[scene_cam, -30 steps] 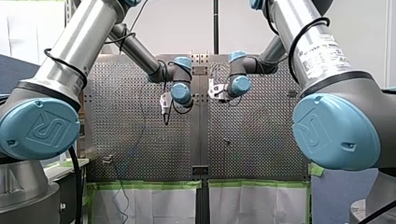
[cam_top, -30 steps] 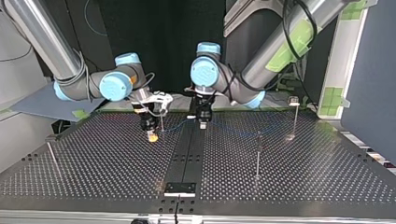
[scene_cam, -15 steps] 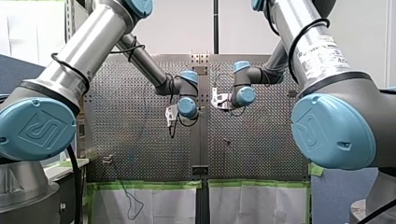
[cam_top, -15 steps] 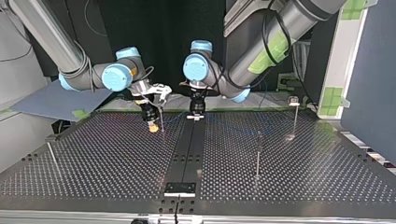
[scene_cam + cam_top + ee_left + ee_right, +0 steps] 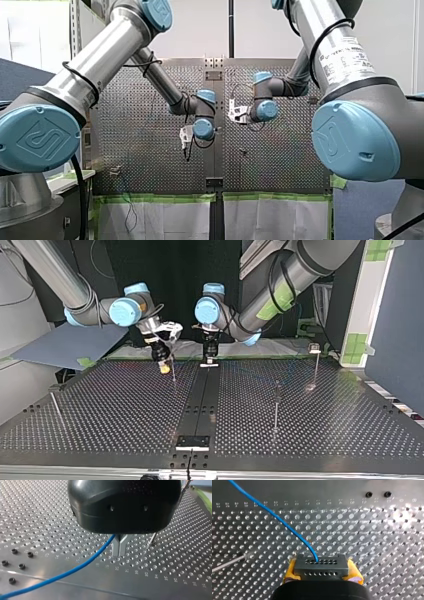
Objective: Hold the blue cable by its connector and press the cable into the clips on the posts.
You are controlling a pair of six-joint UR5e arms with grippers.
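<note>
The black connector (image 5: pixel 322 565) is gripped between the yellow pads (image 5: pixel 290 571) of my right gripper (image 5: pixel 322 572), and the blue cable (image 5: pixel 279 520) is seen leaving its upper row of holes, over the perforated table (image 5: pixel 374 542). The metal fingers (image 5: pixel 116 547) of my left gripper (image 5: pixel 120 548) are closed on the same cable. In the top view both grippers are found near the upper centre of the frame; a thin post (image 5: pixel 275 405) stands right of centre, well apart from them.
</note>
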